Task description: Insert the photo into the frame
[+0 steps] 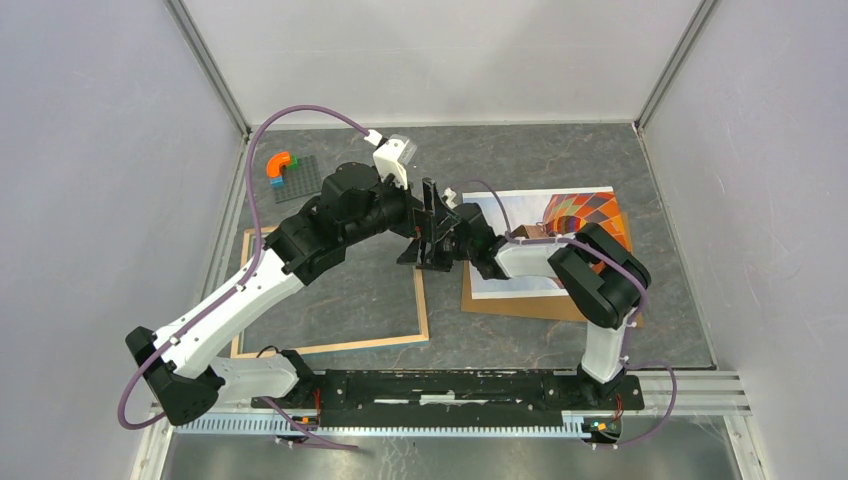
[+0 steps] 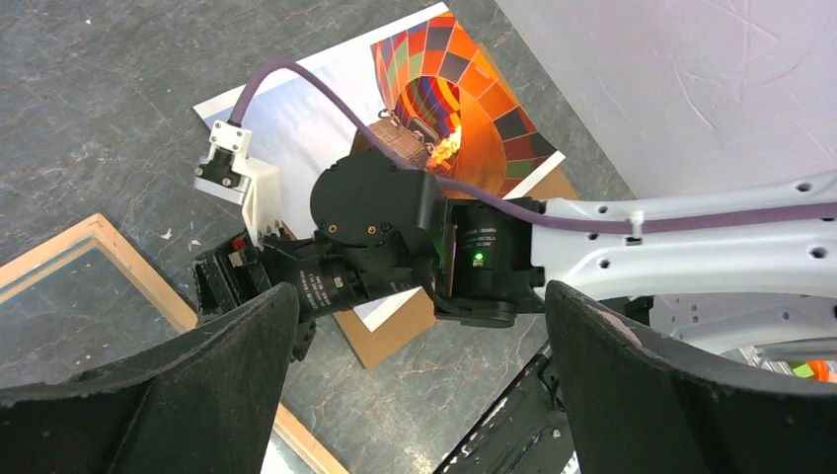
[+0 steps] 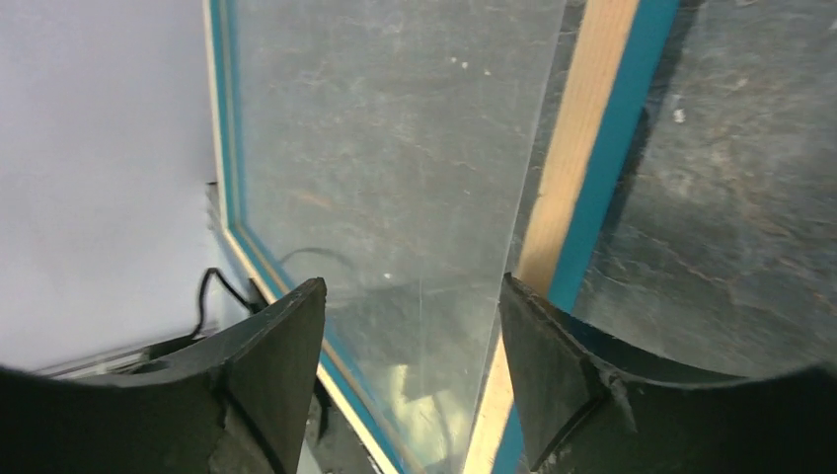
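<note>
**Layout.** The frame (image 1: 330,346) lies flat on the left half of the table (image 1: 520,160), wood side up, with its clear pane (image 3: 395,148) over the dark tabletop. The photo (image 1: 510,215) lies to the right, well apart from the frame, on top of the brown backing board (image 1: 520,305). It is not yet in the frame.

**Right gripper** (image 3: 410,286). It is low over the frame's right rail (image 3: 582,168). The jaws are apart and nothing is pinched. The pane's edge runs between the fingers, and I cannot tell whether either finger touches it.

**Left gripper** (image 2: 419,296). It is spread wide and empty, hovering just beside my right wrist and looking down on it.

**Step (my reading).** The work is on the frame side. Loading the photo has not started.

**Next move.**
- Lift the right gripper clear of the rail without dragging the pane.
- Cross right to the photo and take it thinly by one edge, so that the backing board stays behind.
- Carry the photo left and lay it square inside the rails.
- The left gripper could steady the frame.

**Risk.** The two wrists are crowded together, so move one arm at a time.
</note>
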Robot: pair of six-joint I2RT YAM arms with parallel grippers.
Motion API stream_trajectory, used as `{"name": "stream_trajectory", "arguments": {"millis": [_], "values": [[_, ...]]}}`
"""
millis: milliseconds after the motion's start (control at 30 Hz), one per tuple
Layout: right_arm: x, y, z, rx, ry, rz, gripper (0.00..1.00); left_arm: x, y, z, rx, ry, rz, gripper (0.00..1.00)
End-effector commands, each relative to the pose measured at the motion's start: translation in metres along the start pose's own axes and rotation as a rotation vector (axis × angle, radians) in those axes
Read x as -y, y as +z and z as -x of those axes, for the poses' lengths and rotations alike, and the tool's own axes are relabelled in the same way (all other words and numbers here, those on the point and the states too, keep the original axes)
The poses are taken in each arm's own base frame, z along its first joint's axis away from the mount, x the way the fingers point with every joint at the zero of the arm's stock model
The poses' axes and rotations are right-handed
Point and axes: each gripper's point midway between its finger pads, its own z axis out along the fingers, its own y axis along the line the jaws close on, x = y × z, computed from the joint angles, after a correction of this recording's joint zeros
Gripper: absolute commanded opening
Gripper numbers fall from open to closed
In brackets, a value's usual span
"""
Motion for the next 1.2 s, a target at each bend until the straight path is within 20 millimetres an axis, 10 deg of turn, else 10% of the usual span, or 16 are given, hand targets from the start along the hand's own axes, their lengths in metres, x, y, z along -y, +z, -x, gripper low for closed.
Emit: {"name": "stream_trajectory", "arguments": {"millis": [0, 433, 700, 1167], "values": [[0.004, -0.017, 0.011, 0.017, -0.171, -0.150, 0.75, 0.004, -0.001, 0.008, 0.030, 0.025, -0.022, 1.00], [0.099, -0.164, 0.052, 0.121, -0.646, -0.770, 0.87, 0.000, 0.003, 0.005, 0.022, 0.016, -0.006, 1.00], [0.017, -0.094, -0.003, 0.124, -0.380, -0.081, 0.73, -0.006, 0.010, -0.002, 0.010, 0.003, 0.017, 1.00], [-0.009, -0.033, -0.027, 0.026, -0.312, -0.004, 0.41, -0.002, 0.009, -0.001, 0.007, 0.005, -0.001, 1.00]]}}
